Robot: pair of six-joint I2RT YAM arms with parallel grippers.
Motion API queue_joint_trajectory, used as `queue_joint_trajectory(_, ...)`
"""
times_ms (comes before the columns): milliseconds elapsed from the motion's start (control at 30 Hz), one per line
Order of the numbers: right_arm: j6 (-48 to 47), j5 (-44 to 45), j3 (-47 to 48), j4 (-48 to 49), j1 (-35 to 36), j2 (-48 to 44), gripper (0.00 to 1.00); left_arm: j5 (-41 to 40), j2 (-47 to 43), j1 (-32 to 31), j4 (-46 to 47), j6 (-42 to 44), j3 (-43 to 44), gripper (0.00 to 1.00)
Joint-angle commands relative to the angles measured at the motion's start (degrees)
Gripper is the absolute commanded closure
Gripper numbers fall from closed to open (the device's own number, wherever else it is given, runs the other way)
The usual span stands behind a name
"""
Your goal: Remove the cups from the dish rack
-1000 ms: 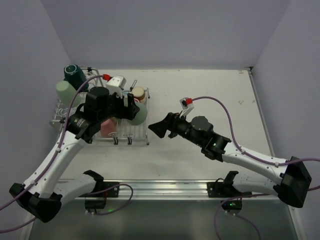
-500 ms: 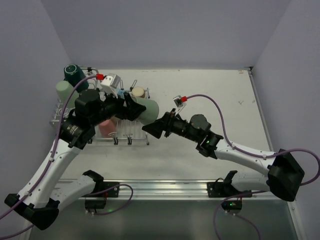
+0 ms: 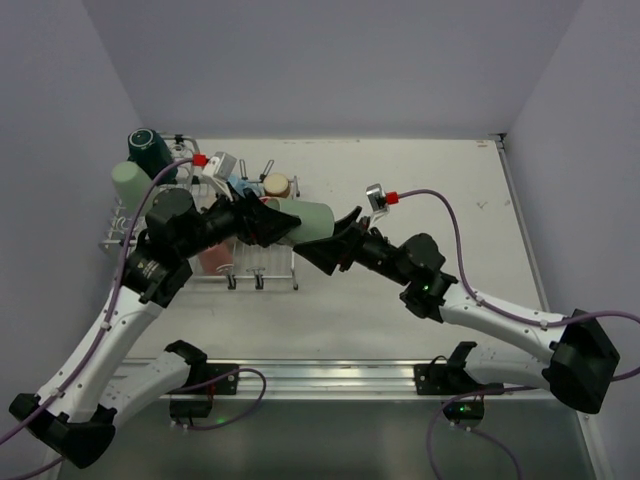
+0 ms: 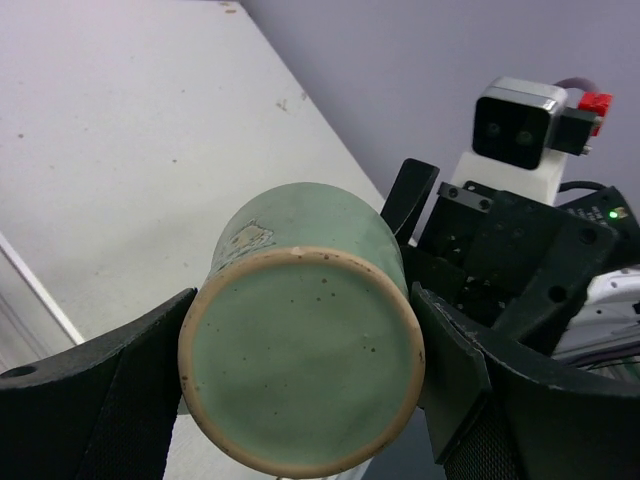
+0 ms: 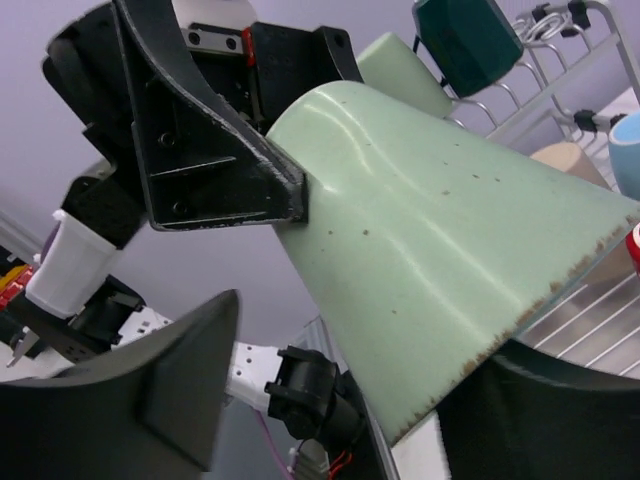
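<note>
- The pale green cup [image 3: 308, 217] is a tapered tumbler with no handle. Its glossy glaze is flecked with tiny brown specks, and its foot ring is bare and beige.
- It lies on its side in the air at the right edge of the dish rack [image 3: 265, 272], its mouth end pointing out over the desk [image 3: 440, 180].
- The left gripper [image 3: 268, 222] grasps it near the narrow base, with one finger pressed against each side of the wall.
- The right gripper [image 3: 338, 238] is closing. Its jaws straddle the wide mouth end, and the right wrist view shows a gap between one finger and the glaze.
- Only the left wrist view shows the round base face on. It also shows a small pale patch on the wall just above the base and the right arm's black body close behind the cup.
- Only the right wrist view shows the lip of the mouth, worn brown along its edge.
- The top view places the other cups in the rack:
  - a teal cup [image 3: 150, 150] and a second green cup [image 3: 130, 183] at the far left corner
  - a beige cup [image 3: 277, 186] at the far right
  - a pink cup [image 3: 214, 257] near the front edge, partly under the left arm
</note>
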Motion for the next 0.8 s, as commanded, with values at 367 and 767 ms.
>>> queue_joint_trajectory(367,-0.27,2.50,-4.96,13.69,-0.15,-5.57,1.00,7.51,-4.03,0.13,18.67,-9.24,-5.36,0.36)
queue_joint_trajectory(767,-14.32,11.64,3.29,-31.97,-1.91,-16.29,1.00,-9.01,-7.36,0.13,3.46,8.26,0.79,0.00)
